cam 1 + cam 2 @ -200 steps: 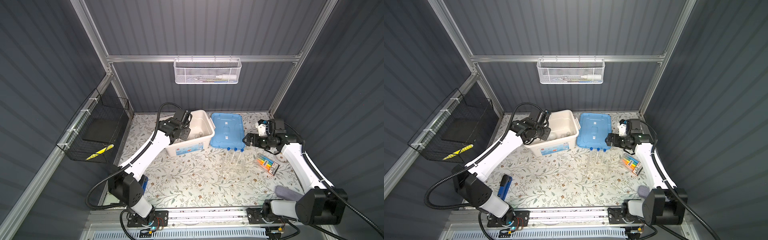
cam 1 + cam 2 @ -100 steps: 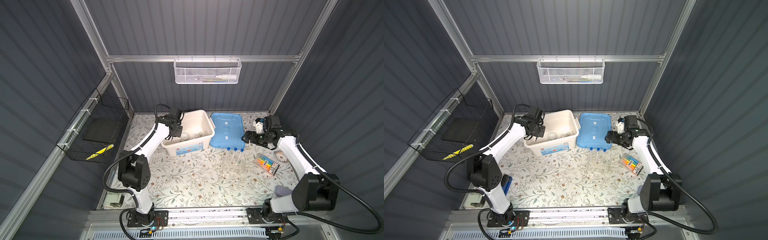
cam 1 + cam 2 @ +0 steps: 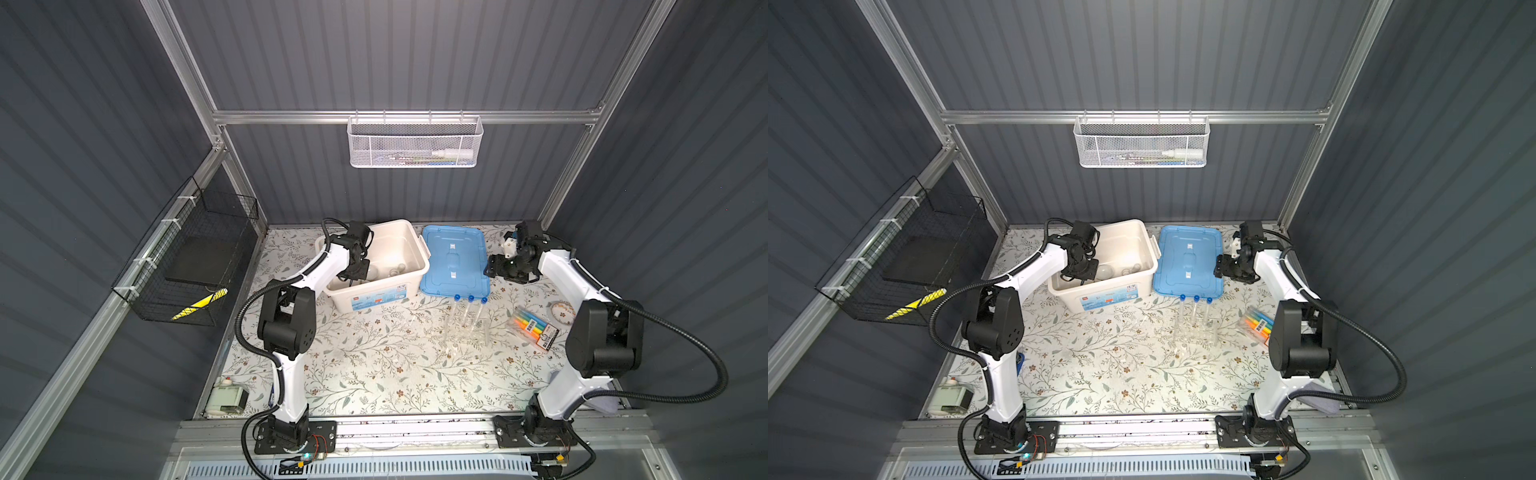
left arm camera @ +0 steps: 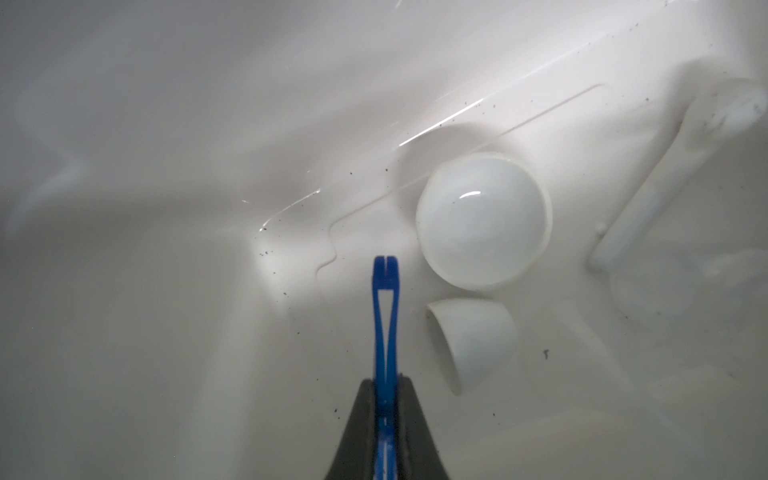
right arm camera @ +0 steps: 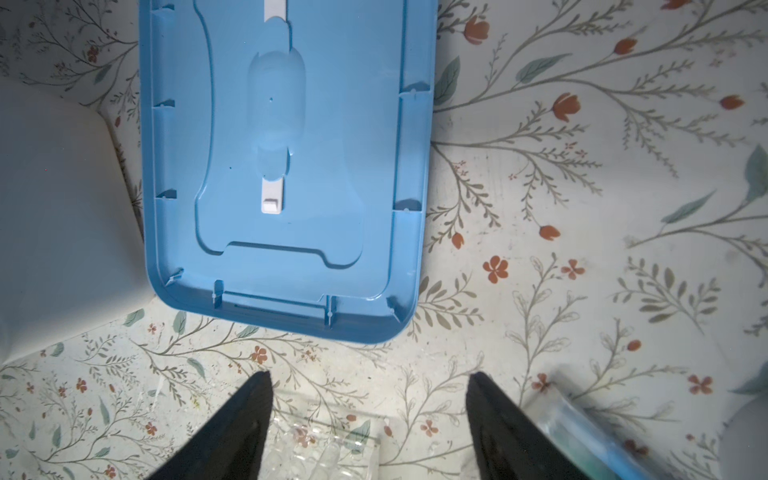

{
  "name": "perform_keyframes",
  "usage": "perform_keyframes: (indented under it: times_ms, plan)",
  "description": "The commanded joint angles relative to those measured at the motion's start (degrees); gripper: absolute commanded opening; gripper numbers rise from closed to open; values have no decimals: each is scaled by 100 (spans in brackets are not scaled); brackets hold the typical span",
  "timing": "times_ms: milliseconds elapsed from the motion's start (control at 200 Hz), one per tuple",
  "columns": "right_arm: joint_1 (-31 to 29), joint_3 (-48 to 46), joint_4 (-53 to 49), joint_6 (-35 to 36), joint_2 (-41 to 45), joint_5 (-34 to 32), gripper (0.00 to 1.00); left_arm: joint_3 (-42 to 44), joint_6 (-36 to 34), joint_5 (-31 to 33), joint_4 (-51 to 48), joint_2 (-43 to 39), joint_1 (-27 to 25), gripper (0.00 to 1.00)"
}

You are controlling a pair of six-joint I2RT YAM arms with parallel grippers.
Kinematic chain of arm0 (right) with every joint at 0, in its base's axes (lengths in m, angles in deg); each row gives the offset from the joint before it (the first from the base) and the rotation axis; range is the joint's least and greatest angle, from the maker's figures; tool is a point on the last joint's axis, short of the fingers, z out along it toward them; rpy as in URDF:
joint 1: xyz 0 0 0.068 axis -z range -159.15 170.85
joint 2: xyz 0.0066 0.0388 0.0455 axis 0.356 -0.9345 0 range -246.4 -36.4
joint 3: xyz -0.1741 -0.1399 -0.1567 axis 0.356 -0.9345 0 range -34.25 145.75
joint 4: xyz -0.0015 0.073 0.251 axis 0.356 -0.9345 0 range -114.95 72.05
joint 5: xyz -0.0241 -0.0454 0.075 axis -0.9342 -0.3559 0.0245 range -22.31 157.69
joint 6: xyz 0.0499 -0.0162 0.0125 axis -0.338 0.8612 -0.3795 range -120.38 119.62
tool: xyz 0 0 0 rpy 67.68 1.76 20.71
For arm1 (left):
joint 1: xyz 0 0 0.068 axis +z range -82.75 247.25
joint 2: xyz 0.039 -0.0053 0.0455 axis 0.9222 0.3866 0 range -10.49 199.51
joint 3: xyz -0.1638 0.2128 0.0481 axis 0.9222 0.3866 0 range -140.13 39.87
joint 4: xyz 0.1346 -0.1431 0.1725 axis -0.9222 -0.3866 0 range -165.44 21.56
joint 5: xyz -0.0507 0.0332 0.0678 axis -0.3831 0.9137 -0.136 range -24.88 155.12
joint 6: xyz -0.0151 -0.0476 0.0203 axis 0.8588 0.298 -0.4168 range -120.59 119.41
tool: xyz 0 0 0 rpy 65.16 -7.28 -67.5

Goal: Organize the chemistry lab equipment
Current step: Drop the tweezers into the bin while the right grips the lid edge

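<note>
Down inside the white bin (image 3: 374, 297), my left gripper (image 4: 385, 380) is shut on the blue tweezers (image 4: 385, 316), which point at the bin floor. Two small white dishes (image 4: 484, 218) (image 4: 471, 340), a white rod (image 4: 648, 199) and a small clear flask (image 4: 685, 286) lie on that floor beside them. Three blue-capped test tubes (image 3: 469, 311) stand in the clear rack (image 3: 465, 332) on the table in both top views. My right gripper (image 5: 370, 376) is open and empty, hanging over the table by the right edge of the blue lid (image 5: 291, 166).
A pack of coloured highlighters (image 3: 534, 328) and a small round patterned thing (image 3: 561, 309) lie at the right. A black wire basket (image 3: 195, 257) hangs on the left wall, a white mesh basket (image 3: 415, 141) on the back rail. A white device (image 3: 226, 399) sits front left.
My left arm has folded up at the elbow and lowered the tweezers into the bin. The right arm has folded too, and its jaws have narrowed somewhat.
</note>
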Motion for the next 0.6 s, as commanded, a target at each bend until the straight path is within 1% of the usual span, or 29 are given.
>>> perform_keyframes:
  times_ms: [0, 90, 175, 335, 430, 515, 595]
  plan:
    - [1, 305, -151, 37, -301, -158, 74, 2, 114, -110, -51, -39, 45, 11]
    - [-7, 491, -141, 66, -549, -218, 72, 156, 130, -93, -48, -61, 45, 12]
    - [9, 708, -179, 99, -822, -259, 70, 274, 138, -206, -11, -40, 45, 14]
    - [5, 1148, -277, 154, -1336, -353, 67, 279, 143, -284, -117, 71, 45, 17]
    - [10, 1382, -347, 194, -1607, -415, 63, 314, 134, -321, -138, 75, 45, 19]
    - [19, 1552, -406, 233, -1831, -452, 58, 341, 142, -342, -176, 46, 45, 24]
    - [31, 1701, -468, 278, -2032, -511, 55, 371, 153, -382, -197, -32, 45, 33]
